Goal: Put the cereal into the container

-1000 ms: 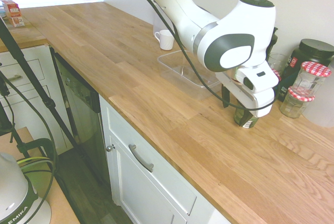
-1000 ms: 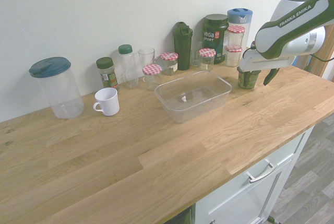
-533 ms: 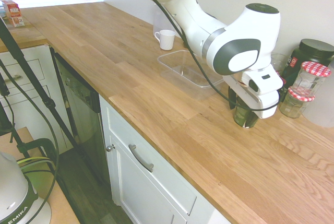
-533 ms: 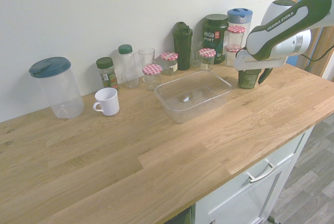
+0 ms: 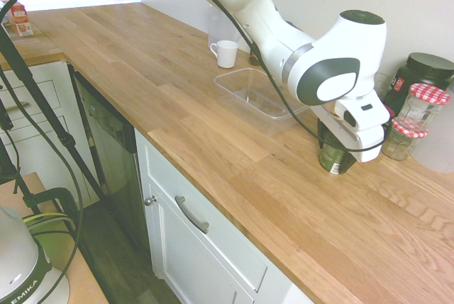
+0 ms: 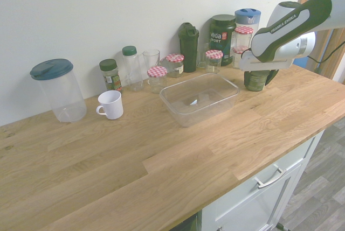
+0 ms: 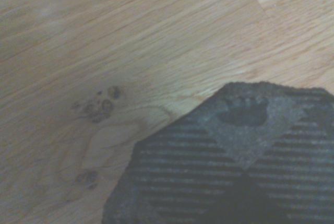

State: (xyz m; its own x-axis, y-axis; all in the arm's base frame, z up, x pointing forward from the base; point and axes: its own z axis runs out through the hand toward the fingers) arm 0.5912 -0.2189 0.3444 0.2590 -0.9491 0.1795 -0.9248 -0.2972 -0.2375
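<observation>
**Gripper lower over the jar**

The gripper (image 5: 333, 149) has sunk around the cereal jar (image 6: 256, 81) – fingers spread, not clamped. The jar, squat with greenish contents, stands on the counter (image 5: 234, 169) beside the clear tray (image 6: 199, 98) – outside it.

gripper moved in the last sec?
Yes. In the second exterior view the gripper has shifted left toward the container and sunk, its open fingers now flanking the cereal, which stands on the counter.
</observation>
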